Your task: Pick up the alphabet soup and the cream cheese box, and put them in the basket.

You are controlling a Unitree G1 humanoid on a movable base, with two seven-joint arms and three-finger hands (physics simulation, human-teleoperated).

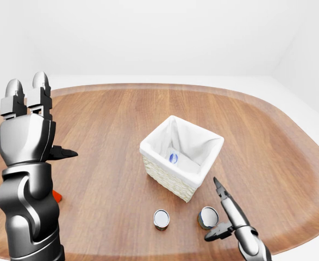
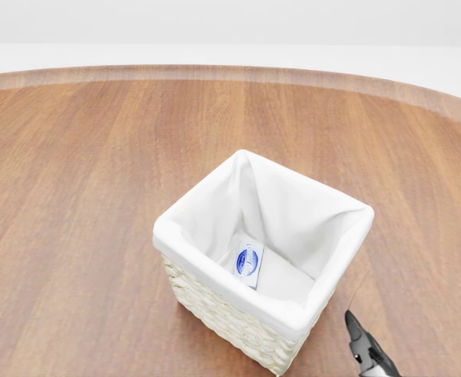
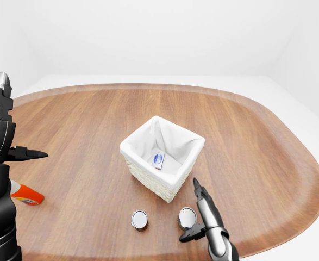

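A white-lined wicker basket [image 2: 214, 272] stands mid-table. Flat on its bottom lies the cream cheese box [image 2: 248, 263], white with a blue oval label. Below the basket in the eye views stand two silver-topped cans, one on the left [image 1: 161, 218] and one on the right [image 1: 207, 217]; which one is the alphabet soup I cannot tell. My right hand [image 1: 212, 210] is open beside the right can, one finger [image 1: 222, 194] pointing up along it and the thumb low by its base, not closed round it. My left hand [image 1: 46, 122] is raised at the left, open and empty.
An orange-red bottle [image 3: 24, 194] lies on the table at the far left, partly behind my left arm. The round wooden table's rim [image 1: 289, 239] curves close under the cans and the right hand. White floor and walls lie beyond.
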